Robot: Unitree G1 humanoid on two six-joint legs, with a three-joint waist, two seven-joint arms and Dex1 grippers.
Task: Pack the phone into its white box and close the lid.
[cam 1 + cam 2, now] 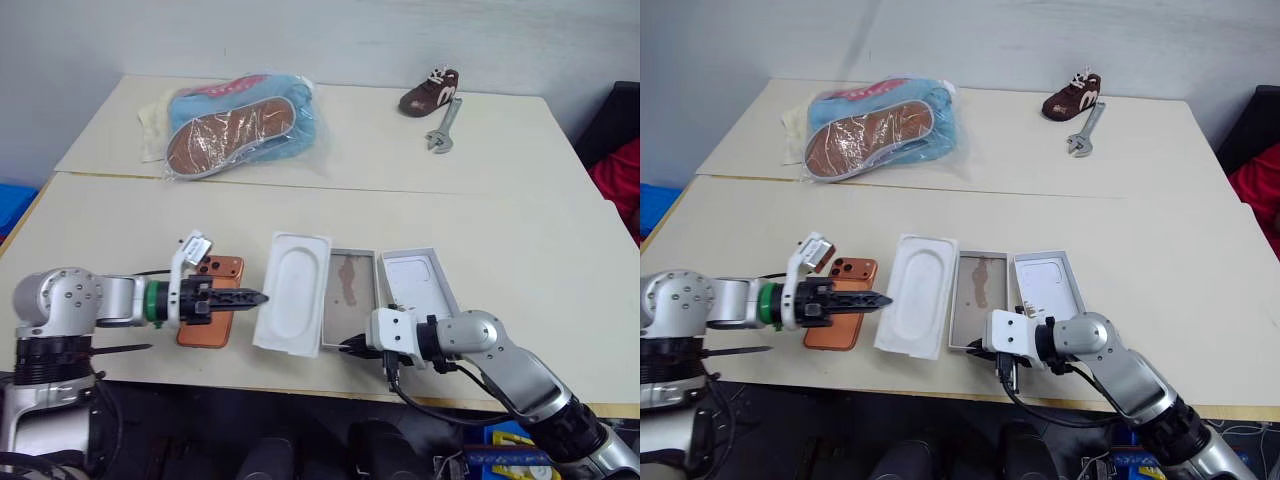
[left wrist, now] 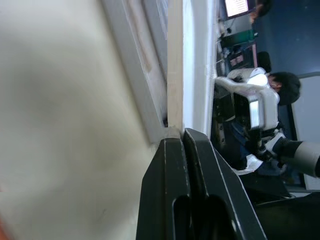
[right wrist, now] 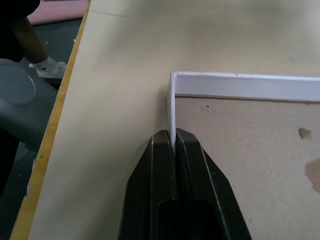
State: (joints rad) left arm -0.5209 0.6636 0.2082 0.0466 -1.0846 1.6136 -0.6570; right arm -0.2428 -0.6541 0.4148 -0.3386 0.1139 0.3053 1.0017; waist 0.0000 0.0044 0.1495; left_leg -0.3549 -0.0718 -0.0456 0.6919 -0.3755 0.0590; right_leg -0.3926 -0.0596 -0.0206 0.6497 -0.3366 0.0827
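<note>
So we're basically at the start here. The phone is lying camera-side up on the surface, lower left of the head view, not in anything yet. The box sits open in the lower middle with its brownish-stained lining showing, and the lid lies inside-up just right of it, touching or nearly so. Nothing packed, nothing closed.

What we do have is two grips. The right end effector is pinched together on the box's near wall, right by its corner; the wrist view shows the thin white wall caught between the fingers. The left end effector is shut too, tip at the left edge of the insert. In its wrist view it looks clamped on that edge, though the angle is awkward, so we'd call it probable and not certain.

The insert is the thing to go in first. It lies between phone and box and seems to overlap the box's left side, so we reckon it has to be set into the box before the phone can go in. Then phone in, lid flipped and put on.

Other stuff is well clear at the top of the frame: a bagged slipper upper left, a small brown shoe and a wrench upper right.
</note>
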